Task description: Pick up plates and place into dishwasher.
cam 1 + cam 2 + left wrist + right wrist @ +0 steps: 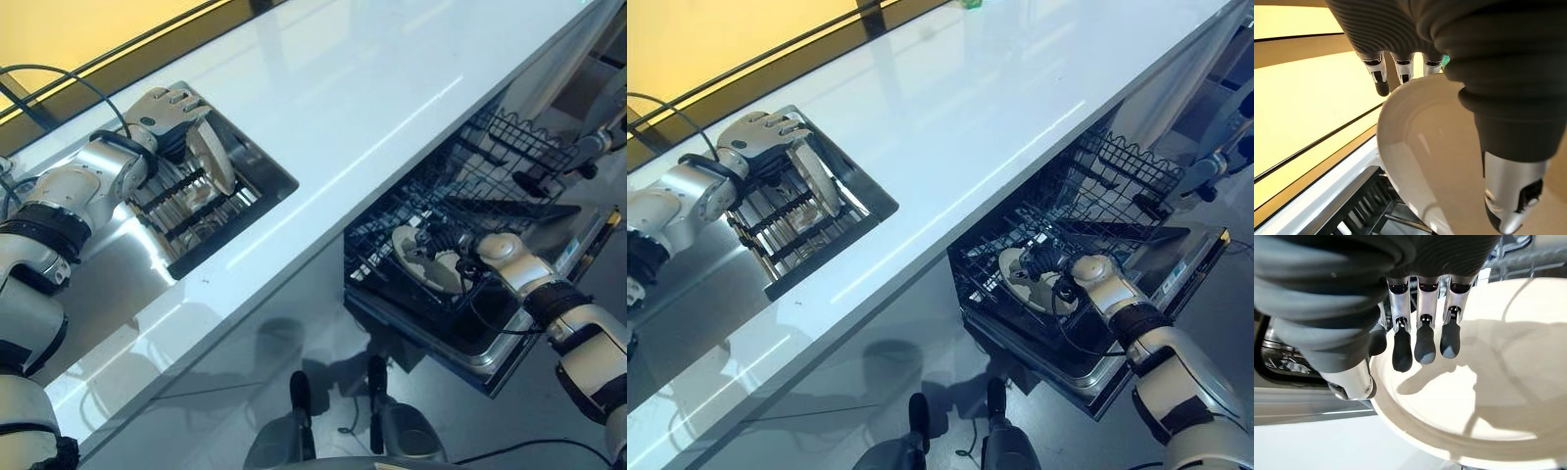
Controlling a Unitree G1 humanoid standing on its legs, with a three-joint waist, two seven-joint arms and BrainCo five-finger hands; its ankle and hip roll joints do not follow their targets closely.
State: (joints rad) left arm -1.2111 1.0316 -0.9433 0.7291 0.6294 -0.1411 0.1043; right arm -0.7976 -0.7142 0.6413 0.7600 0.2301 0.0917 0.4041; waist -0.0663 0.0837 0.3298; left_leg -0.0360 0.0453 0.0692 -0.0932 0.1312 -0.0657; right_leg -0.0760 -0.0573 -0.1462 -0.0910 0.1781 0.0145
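Left hand (167, 113): over the sink rack, fingers behind and thumb in front of a white plate (212, 157), open around its upper rim; plate stands on edge, tilted.
Sink rack (794, 220): dark slotted rack in a recessed steel sink (263, 186) set into the white surface (372, 88); rack bars sit just under the first plate.
Right hand (1058, 274): down in the dishwasher basket, fingers closed above a second plate (1024, 279), thumb near its edge; wrist view shows dark tips hovering over the plate's inner face.
Second plate: lies tilted in the lower wire basket (460, 196), near its front corner.
Dishwasher door (549, 284): open, hinged down, just beside right forearm.
Obstacles: wire tines close round the second plate on both sides; sink wall close to the first plate's right edge.
Open room: long bare stretch of surface btwn sink and dishwasher; basket's rear half free of dishes.
Edges: surface front edge runs diagonally just above the basket.
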